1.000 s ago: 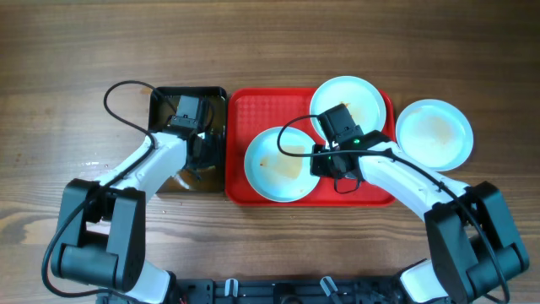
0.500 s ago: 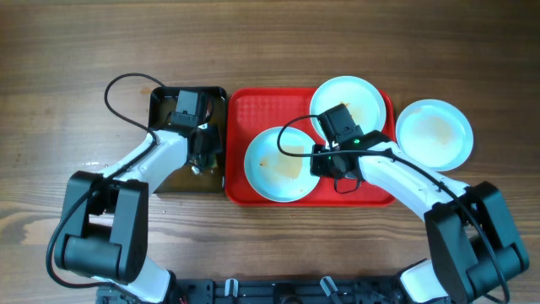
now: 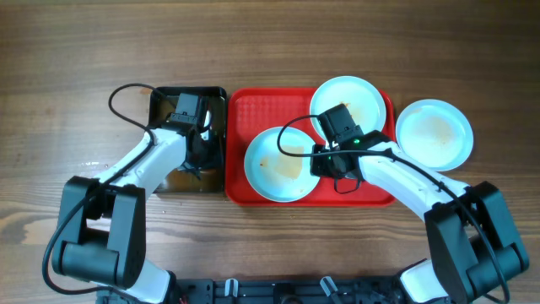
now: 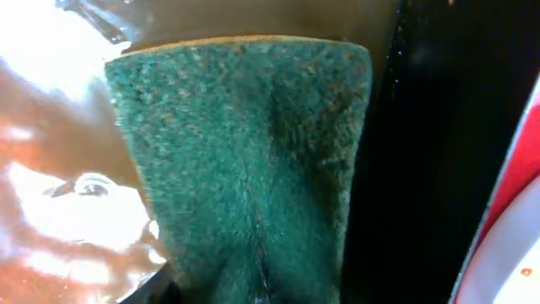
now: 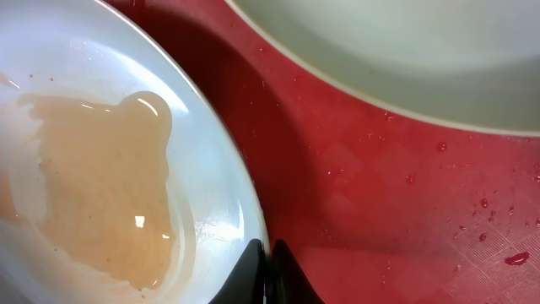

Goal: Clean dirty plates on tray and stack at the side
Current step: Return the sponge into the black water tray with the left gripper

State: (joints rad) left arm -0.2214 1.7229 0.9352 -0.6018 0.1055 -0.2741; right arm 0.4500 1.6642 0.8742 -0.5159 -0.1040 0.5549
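Note:
On the red tray point(image 3: 240, 105) lie two pale plates, a near one point(image 3: 274, 165) holding brownish liquid and a far one point(image 3: 346, 101). A third plate point(image 3: 434, 133) rests on the table to the tray's right. My right gripper point(image 3: 319, 160) is shut on the near plate's point(image 5: 101, 169) right rim, its fingertips point(image 5: 253, 257) pinching the edge. The far plate point(image 5: 405, 51) crosses the top of the right wrist view above wet tray point(image 5: 380, 186). My left gripper point(image 3: 196, 154) is down in the black basin point(image 3: 160, 101), shut on a green sponge point(image 4: 245, 152) that creases between the jaws.
The basin holds brown water with bright glare point(image 4: 59, 211) and stands against the tray's left side. The tray's red edge point(image 4: 519, 169) and the near plate's rim point(image 4: 506, 270) show at the right of the left wrist view. Bare wood table point(image 3: 67, 59) surrounds everything.
My left gripper has shifted slightly inside the basin and taken hold of the sponge. The right gripper and all three plates have not moved.

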